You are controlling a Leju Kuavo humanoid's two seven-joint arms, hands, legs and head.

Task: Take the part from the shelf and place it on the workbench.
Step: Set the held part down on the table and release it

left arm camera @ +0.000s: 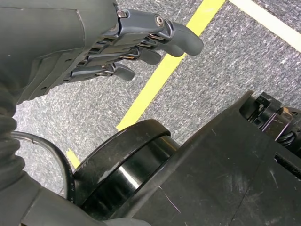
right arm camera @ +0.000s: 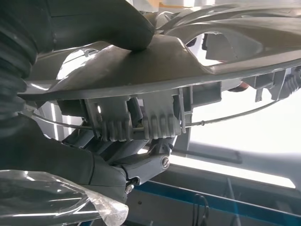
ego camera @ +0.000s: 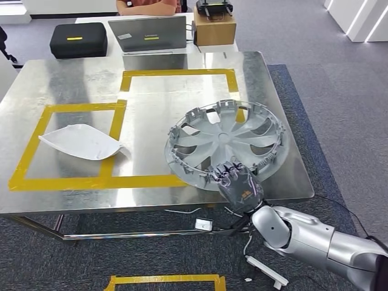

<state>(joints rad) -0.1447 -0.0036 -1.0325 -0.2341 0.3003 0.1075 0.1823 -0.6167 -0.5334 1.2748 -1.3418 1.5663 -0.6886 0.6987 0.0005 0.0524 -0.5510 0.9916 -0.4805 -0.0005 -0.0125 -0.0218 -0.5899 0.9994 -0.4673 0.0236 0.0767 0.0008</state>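
Already we had the wheel cover over the desk's near right edge, right robot hand gripping its rim, release left

The person beyond the workbench is cut off.

On the workbench, bare metal lies at 12 o'clock of the wheel cover; a white sheet blocks at 9 o'clock
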